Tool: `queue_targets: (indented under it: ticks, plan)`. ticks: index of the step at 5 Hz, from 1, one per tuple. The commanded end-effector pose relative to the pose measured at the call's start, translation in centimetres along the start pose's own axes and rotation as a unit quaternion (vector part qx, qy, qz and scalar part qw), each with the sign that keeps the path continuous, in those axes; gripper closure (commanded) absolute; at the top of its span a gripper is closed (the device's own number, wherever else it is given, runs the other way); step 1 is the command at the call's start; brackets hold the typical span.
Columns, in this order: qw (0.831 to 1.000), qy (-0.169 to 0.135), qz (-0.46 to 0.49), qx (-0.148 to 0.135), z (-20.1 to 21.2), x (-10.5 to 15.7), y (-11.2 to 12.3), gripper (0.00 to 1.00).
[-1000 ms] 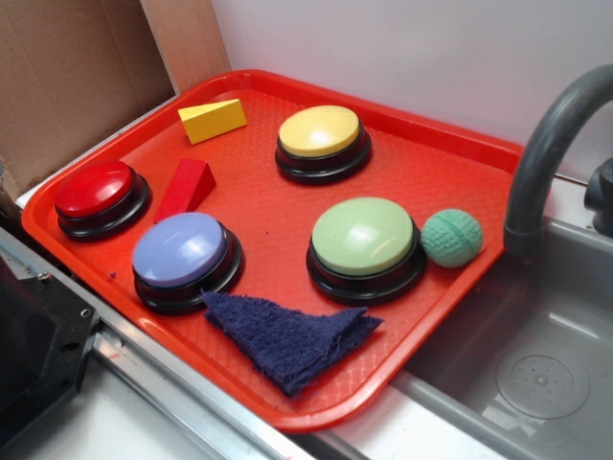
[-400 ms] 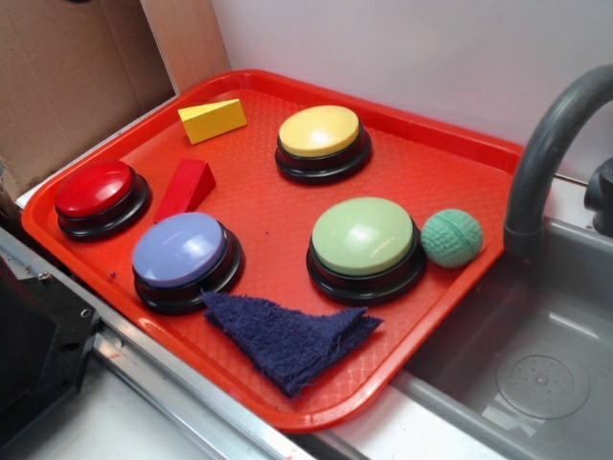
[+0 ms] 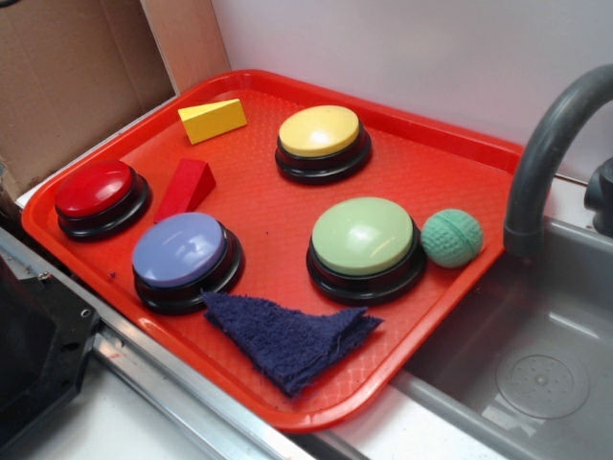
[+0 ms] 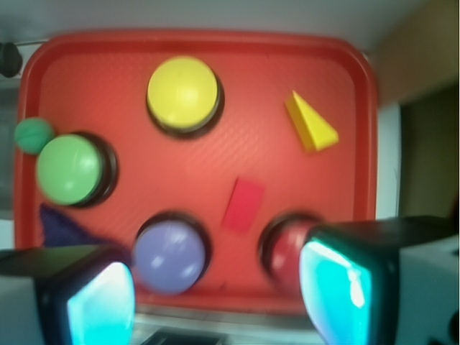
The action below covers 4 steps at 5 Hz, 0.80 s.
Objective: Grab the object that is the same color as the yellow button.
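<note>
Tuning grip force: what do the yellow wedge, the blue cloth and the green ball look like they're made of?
Yellow wedge: likely painted wood or hard plastic; flat faces, crisp edges, matte sheen. Blue cloth: terry-like fabric; fuzzy nap, soft folds. Green ball: probably rubber or foam; matte, with moulded grooves. The look alone can't confirm any of these.

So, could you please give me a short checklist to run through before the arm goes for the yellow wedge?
1. Target found: yellow wedge lies at the tray's far left corner. Ok.
2. Not confused with the yellow button, which sits apart from it. Ok.
3. Space around the wedge: the red wedge is the nearest thing and does not touch it. Ok.
4. Fingers spread, nothing between them. Ok.
5. Gripper over the wedge: it hangs near the tray's front edge instead. Not ok.
6. Sharp wrist view: blurred. Not ok.
</note>
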State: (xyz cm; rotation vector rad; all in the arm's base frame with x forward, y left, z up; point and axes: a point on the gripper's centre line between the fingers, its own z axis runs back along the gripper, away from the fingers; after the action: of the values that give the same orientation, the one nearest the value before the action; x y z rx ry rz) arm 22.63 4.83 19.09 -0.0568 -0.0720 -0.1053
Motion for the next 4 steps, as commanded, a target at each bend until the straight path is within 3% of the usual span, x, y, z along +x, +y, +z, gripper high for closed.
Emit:
queue_targets:
  ticks: [1,2,3,4]
  plan:
    - [0.998,0.014,-0.057,0.006,-3.7,3.7,4.0,0.0]
    - [0.997,0.043,-0.054,0.017,-7.1,4.6,5.9,0.0]
    - [0.992,0.03,-0.116,0.036,-9.7,5.3,6.7,0.0]
    - [0.99,0.04,-0.125,0.052,-11.8,5.7,7.6,0.0]
